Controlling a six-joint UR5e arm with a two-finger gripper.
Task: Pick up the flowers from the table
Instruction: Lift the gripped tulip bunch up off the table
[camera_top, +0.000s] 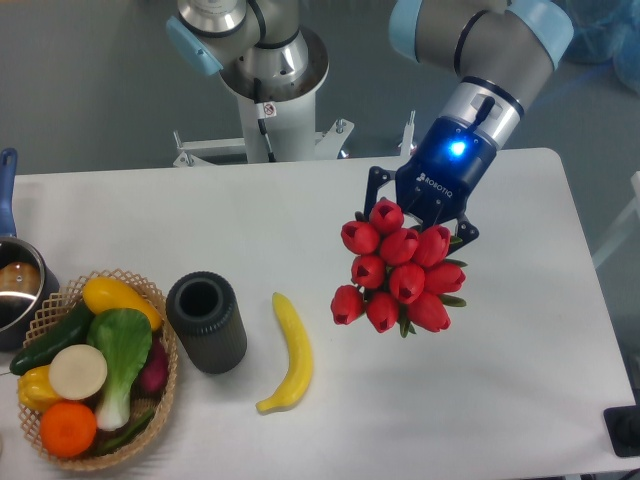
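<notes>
White table (520, 380) toward its right edge: gripper (425, 215) clamps the flowers (398, 268) (buds facing camera, stems hidden), bunch directly beneath it.

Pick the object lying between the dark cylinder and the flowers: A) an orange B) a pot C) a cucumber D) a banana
D: the yellow banana lies alone on the table, right of the dark cylinder and left of the flowers at the gripper.
</notes>
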